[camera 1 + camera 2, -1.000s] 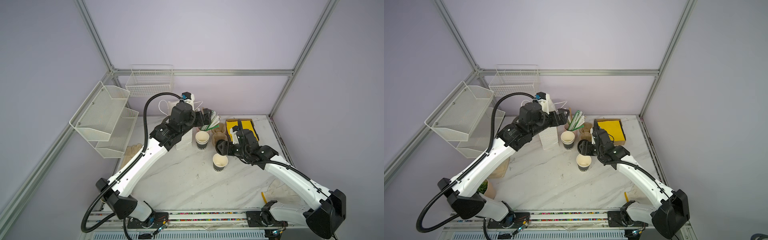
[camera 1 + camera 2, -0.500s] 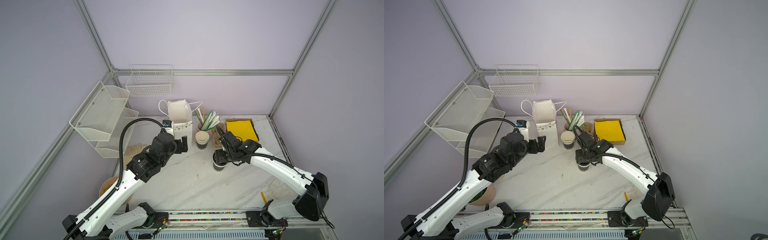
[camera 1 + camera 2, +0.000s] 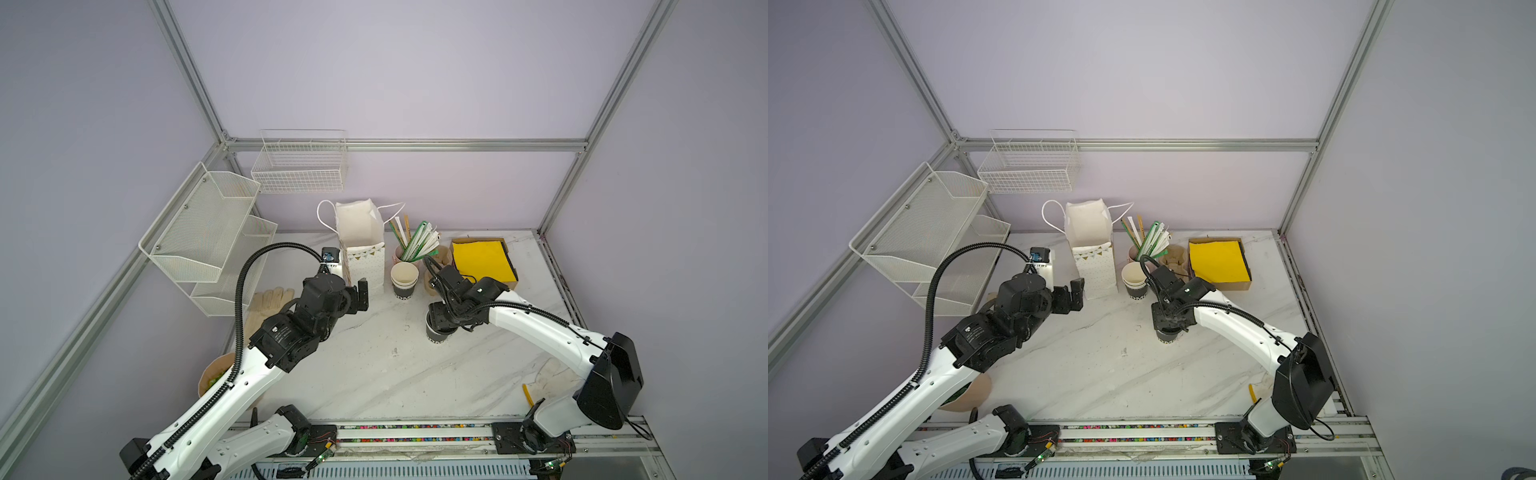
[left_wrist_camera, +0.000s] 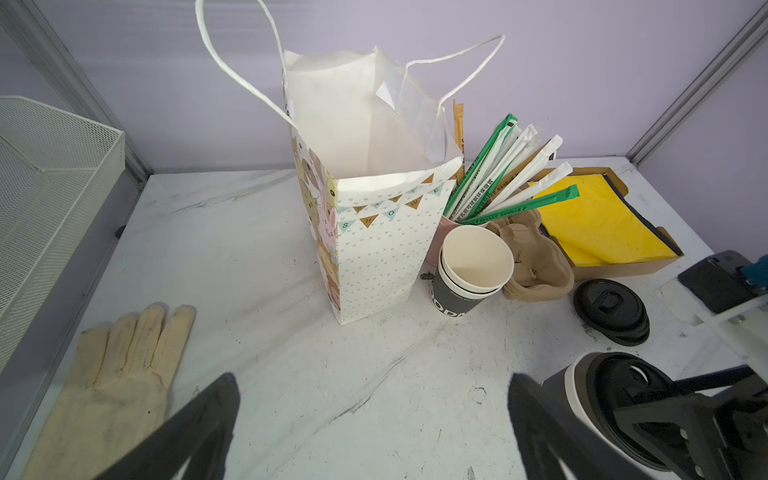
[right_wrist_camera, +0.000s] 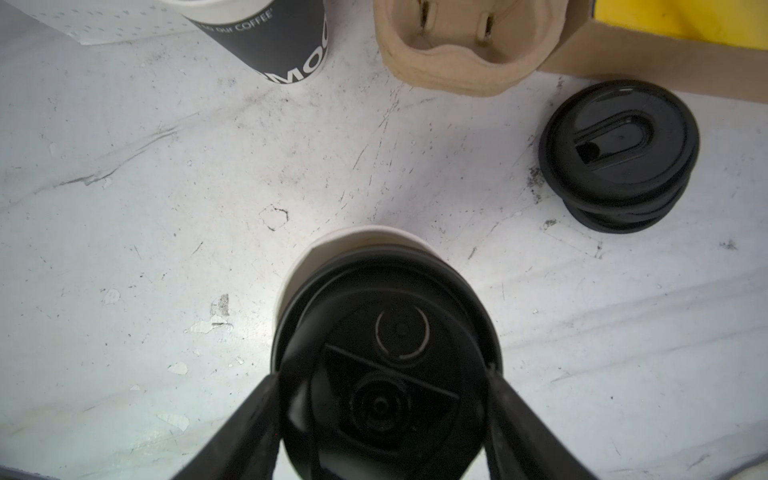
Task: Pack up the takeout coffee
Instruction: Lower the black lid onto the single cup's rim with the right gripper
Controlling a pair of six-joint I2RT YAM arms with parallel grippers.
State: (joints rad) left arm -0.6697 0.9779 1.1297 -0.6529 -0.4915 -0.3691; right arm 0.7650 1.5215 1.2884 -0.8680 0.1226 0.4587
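The takeout coffee [image 3: 437,336] [image 3: 1167,336] [image 4: 559,388] [image 5: 353,243], a small paper cup with a matte black wall and a cream rim, is seen upright on the white marble-patterned tabletop [image 3: 374,374], right of centre and nearer than the other cups. A round black lid [image 5: 399,328] [image 4: 623,382] of glossy moulded plastic is held across its mouth. A crescent of cream rim is exposed on one side, and whether the lid is fully seated cannot be told. The right gripper [image 3: 442,322] [image 3: 1169,322] [image 5: 382,374] is clamped on this lid from above, one black finger at each edge.

The left gripper [image 3: 359,295] [image 3: 1073,297] [image 4: 371,380] is shown with its jaws spread wide and nothing between them, raised above the table just left of the paper bag [image 3: 363,249] [image 3: 1094,257] [image 4: 374,249]. The bag is tall, white and open-topped, with twisted-paper handles and printed bunting.

Right of the bag stands a nested stack of cups [image 3: 404,282] [image 4: 469,270]. Behind it is a pink cup [image 4: 434,237] of paper-wrapped straws [image 4: 498,174]. Further right lie a brown moulded-pulp carrier [image 4: 536,262] [image 5: 469,50], a stack of spare lids [image 4: 611,307] [image 5: 619,153] and a shallow cardboard box [image 3: 513,284] lined with a yellow sheet [image 3: 482,257]. A cream fabric glove [image 4: 116,374] lies flat at the table's left edge, below white wire-mesh shelves [image 3: 199,232].
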